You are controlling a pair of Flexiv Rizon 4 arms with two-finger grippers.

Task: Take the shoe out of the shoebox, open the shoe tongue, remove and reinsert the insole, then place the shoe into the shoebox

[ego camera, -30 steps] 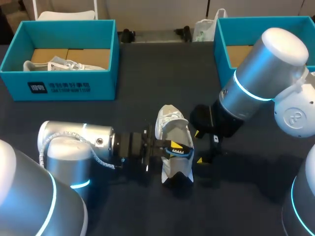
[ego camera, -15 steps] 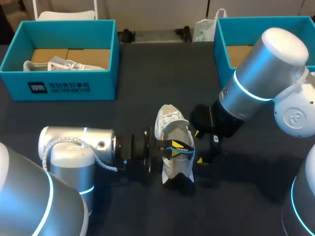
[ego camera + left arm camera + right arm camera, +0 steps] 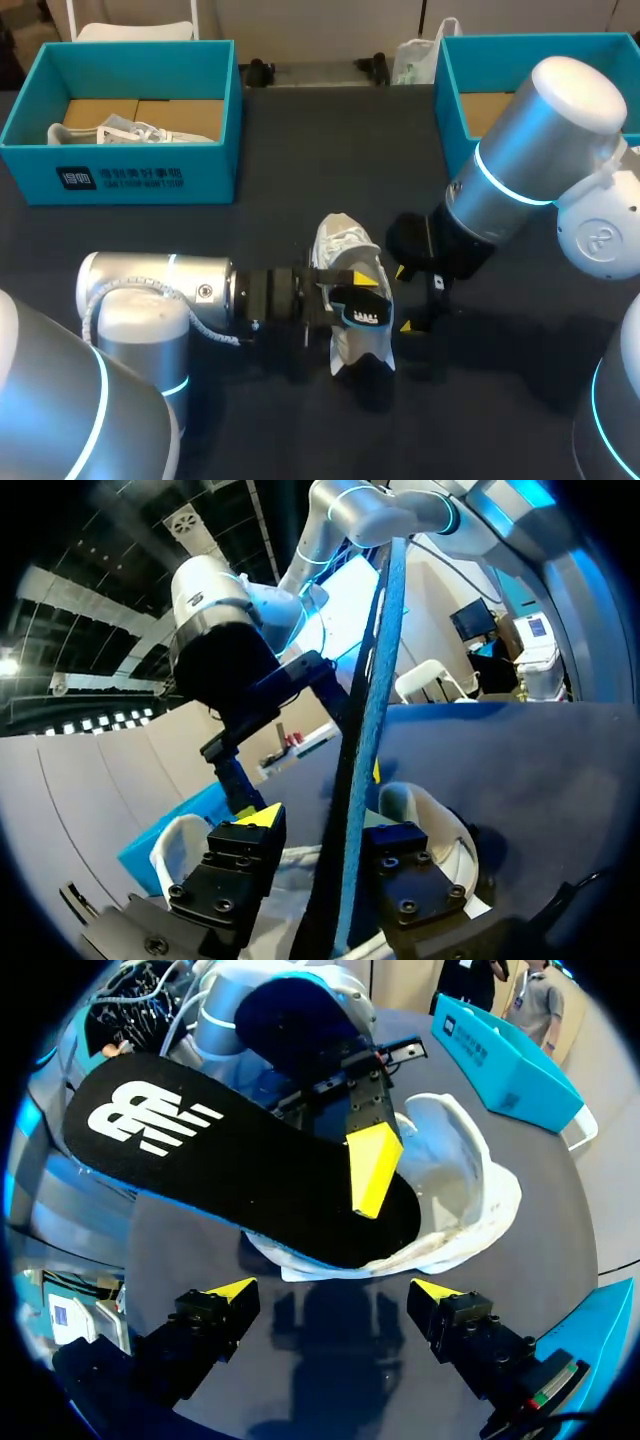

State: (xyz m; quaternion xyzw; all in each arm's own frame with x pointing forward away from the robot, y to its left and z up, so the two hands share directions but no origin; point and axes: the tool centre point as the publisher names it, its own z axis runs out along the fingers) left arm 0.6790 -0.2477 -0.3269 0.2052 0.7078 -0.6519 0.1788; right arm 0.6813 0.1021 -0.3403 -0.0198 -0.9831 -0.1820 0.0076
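A white shoe (image 3: 345, 245) lies on the dark table, toe pointing away from me. A black insole (image 3: 365, 312) with a blue edge sticks out of its opening, half in the shoe (image 3: 460, 1180). My left gripper (image 3: 352, 292) comes in from the left at the shoe's mouth. In the left wrist view the insole (image 3: 365, 730) runs edge-on between the fingers of the left gripper (image 3: 318, 798), with a gap to one of them, so it is open. One of its yellow fingertips (image 3: 372, 1165) rests on the insole (image 3: 220, 1160). My right gripper (image 3: 405, 298) is open just right of the shoe, and its wrist view shows the right gripper (image 3: 335, 1295) with nothing in it.
A teal shoebox (image 3: 120, 165) at the back left holds another white shoe (image 3: 130, 130). A second teal shoebox (image 3: 455, 90) stands at the back right. The dark table (image 3: 300, 180) lies bare between the boxes and the shoe.
The left gripper's fingers have spread apart, letting go of the insole, which now leans lower over the shoe's heel. The right arm has kept still.
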